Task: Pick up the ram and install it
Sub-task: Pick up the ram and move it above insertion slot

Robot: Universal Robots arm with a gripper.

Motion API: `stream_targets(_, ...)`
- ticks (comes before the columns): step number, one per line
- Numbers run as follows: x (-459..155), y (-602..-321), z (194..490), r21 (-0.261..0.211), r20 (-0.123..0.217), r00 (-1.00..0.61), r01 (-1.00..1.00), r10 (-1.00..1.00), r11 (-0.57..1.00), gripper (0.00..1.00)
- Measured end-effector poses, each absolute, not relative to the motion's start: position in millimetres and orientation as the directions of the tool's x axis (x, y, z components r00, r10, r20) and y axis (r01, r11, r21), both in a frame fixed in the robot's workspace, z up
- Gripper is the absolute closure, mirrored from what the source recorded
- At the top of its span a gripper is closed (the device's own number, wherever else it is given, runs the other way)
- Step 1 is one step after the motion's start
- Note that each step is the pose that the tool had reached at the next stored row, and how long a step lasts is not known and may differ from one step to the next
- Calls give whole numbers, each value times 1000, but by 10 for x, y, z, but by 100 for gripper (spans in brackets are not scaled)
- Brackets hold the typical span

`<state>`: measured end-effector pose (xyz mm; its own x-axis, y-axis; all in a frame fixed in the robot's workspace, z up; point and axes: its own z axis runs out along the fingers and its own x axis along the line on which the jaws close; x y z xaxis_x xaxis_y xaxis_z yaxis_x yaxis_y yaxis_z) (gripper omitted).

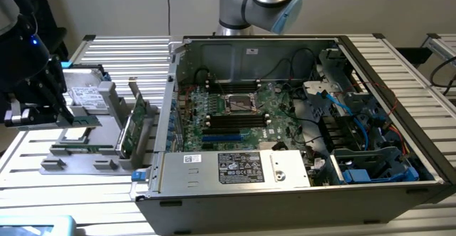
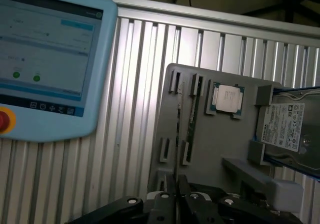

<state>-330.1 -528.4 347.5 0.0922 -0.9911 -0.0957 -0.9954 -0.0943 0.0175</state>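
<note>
While your end effector (image 1: 65, 119) hangs over the gray fixture (image 1: 78, 165) on the tabletop (image 1: 71, 204), its fingers are nearly closed, pinching the ram (image 1: 87, 121) at one end. Ram's lifted off the fixture, well apart from the PC case (image 1: 299, 193) & motherboard (image 1: 246, 119) on the exterior view's right. CPU (image 2: 227, 98) & HDD (image 2: 287, 126) sit in the fixture.

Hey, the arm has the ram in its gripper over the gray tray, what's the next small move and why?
Probably carry it toward the exterior view's right, over the open computer case. The gripper is shut on the ram, which looks lifted above the gray tray, and the motherboard it would go into sits inside that case.
</note>
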Motion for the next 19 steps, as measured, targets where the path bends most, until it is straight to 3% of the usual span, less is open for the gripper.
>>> stream_targets(19, -2801, -5289, 3756, 27, -86, 92, -995, -992, -94, 86)
